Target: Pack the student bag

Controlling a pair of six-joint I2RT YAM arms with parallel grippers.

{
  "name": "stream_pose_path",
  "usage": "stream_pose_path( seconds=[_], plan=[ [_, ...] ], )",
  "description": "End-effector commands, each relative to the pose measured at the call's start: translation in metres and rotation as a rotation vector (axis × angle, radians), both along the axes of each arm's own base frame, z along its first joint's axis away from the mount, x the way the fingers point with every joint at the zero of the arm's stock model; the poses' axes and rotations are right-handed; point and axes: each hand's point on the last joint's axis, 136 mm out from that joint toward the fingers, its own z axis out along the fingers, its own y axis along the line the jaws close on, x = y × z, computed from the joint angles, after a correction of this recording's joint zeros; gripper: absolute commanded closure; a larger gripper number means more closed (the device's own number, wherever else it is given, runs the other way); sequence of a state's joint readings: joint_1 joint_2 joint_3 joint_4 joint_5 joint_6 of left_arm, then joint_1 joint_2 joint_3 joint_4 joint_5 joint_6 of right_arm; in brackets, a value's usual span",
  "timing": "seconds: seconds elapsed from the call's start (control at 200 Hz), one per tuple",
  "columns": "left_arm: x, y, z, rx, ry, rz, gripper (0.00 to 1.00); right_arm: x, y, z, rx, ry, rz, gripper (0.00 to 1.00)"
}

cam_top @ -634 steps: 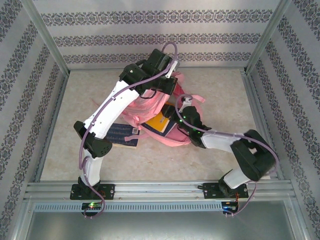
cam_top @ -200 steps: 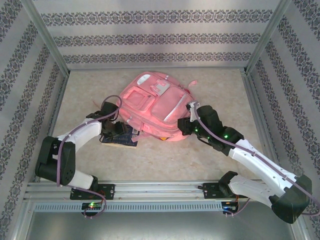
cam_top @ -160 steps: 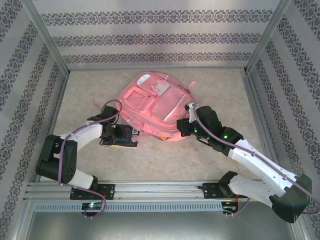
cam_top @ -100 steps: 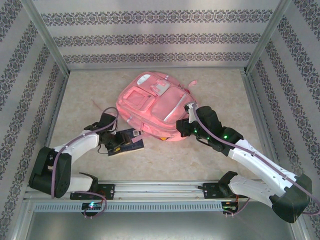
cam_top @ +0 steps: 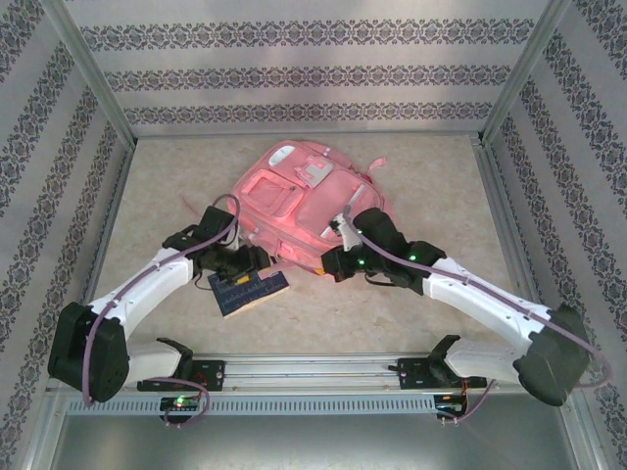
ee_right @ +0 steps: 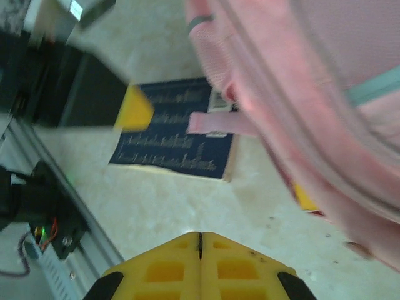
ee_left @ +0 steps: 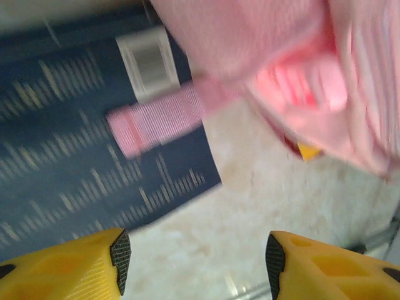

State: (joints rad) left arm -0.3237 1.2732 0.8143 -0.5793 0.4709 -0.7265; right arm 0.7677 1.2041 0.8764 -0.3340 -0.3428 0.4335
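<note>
Overhead view of a tabletop with two robot arms. The large pink fabric backpack with zip pockets (cam_top: pixel 294 201), the student bag, lies flat and front-up on the beige table (cam_top: pixel 431 186), just beyond both grippers.

The left gripper (ee_left: pixel 194 262) has its yellow fingers spread wide with nothing between them. A flat dark blue book with pale lettering (cam_top: pixel 252 290) lies directly ahead of it and toward its left finger. A short pink webbing strap (ee_left: pixel 159 119) from the bag trails over the book's cover.

The right gripper (ee_right: pixel 200 240) has its fingers pressed together, empty, and points at the bag's near edge. A small yellow corner (ee_right: pixel 304 198) peeks from under that edge, ahead and to its right.

A second ago the book was tucked against the bag. It now sits turned and nearer the arm bases, almost free of the fabric. The right gripper has slid leftward along the bag's edge. The book looks ready to be picked up, but it is not yet packed.
</note>
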Motion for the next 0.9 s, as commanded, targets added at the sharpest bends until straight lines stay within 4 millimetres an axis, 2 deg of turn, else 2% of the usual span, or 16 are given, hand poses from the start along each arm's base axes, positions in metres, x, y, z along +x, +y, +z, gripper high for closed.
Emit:
stream_pose_path(
  seconds=[0.0,0.135,0.24,0.325,0.405,0.669,0.894],
  plan=[
    [0.026,0.040,-0.022,0.150,-0.015,0.086,0.40,-0.012,0.018,0.005,-0.006,0.003,0.091,1.00],
    [0.060,0.070,-0.035,0.228,-0.027,0.149,0.39,-0.017,0.027,-0.003,-0.041,0.007,0.125,1.00],
    [0.077,0.079,-0.048,0.222,-0.004,0.174,0.39,-0.022,0.033,-0.010,-0.073,0.009,0.157,1.00],
    [0.089,0.079,-0.052,0.226,-0.016,0.167,0.39,-0.024,0.037,-0.015,-0.094,0.010,0.173,1.00],
    [0.093,0.073,-0.057,0.202,0.007,0.152,0.40,-0.024,0.039,-0.018,-0.101,0.018,0.175,1.00],
    [0.060,0.061,-0.080,0.121,0.095,0.133,0.39,-0.022,0.038,-0.032,-0.141,0.035,0.183,1.00],
    [0.031,0.053,-0.075,0.074,0.122,0.134,0.39,-0.020,0.041,-0.037,-0.151,0.036,0.200,1.00]
  ],
)
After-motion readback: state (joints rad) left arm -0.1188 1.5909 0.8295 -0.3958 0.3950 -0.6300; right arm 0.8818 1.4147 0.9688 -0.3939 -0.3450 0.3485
